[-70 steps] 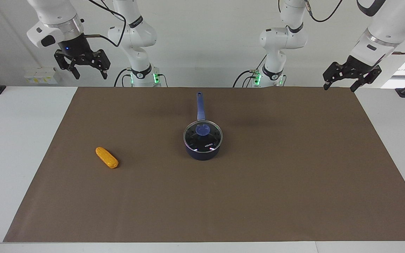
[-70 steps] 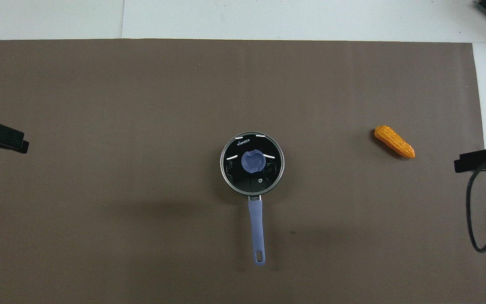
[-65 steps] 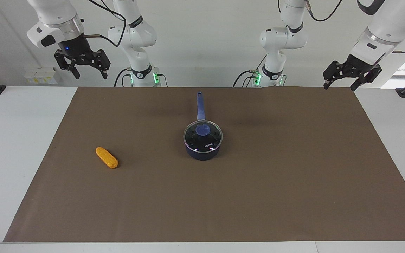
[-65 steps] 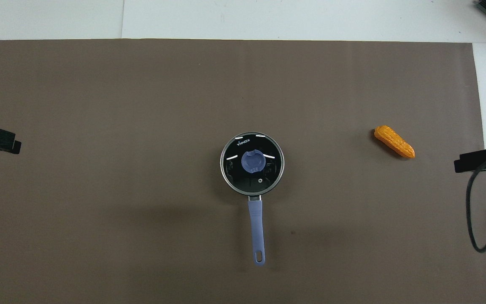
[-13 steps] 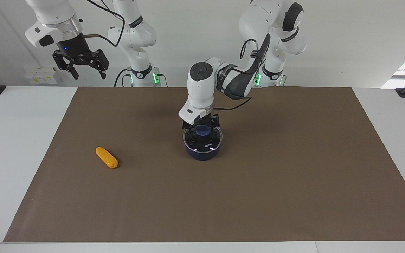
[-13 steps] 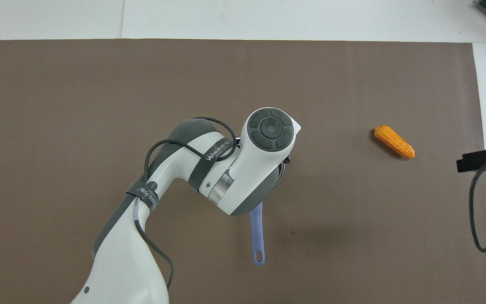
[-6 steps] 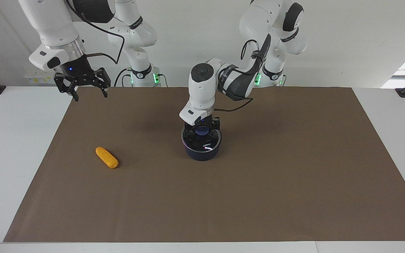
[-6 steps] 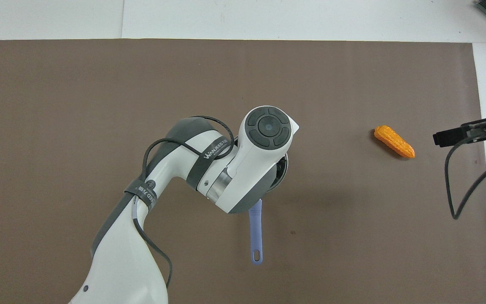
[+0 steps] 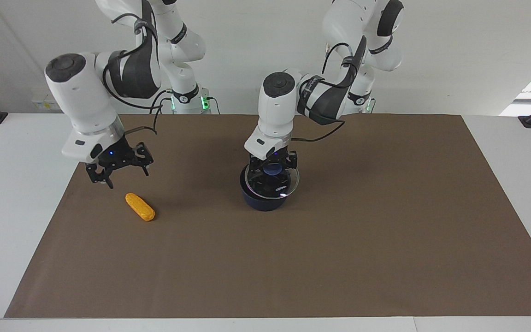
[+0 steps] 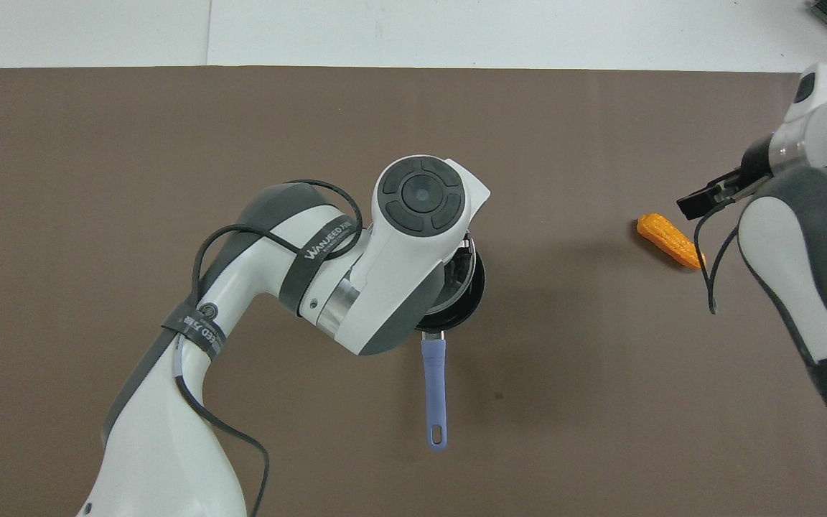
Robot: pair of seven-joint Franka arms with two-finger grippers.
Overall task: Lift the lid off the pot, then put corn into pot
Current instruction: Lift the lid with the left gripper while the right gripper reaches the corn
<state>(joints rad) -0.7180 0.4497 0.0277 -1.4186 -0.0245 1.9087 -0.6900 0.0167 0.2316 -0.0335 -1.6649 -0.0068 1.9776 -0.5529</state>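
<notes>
The lid (image 9: 273, 180), a clear glass disc with a metal rim, a blue knob and small white lettering too small to read, hangs just above the pot (image 9: 263, 199), shifted slightly toward the left arm's end of the table. The left gripper (image 9: 273, 167) is closed on its knob. The pot is a dark navy saucepan in the middle of the brown mat (image 9: 385, 230); its long blue handle (image 10: 433, 391) points toward the robots. The left arm's strap reads "WANJEED". The corn (image 9: 140, 206), a bumpy orange-yellow cob, lies on the mat toward the right arm's end. The right gripper (image 9: 119, 172) hovers spread open above the mat near the corn.
</notes>
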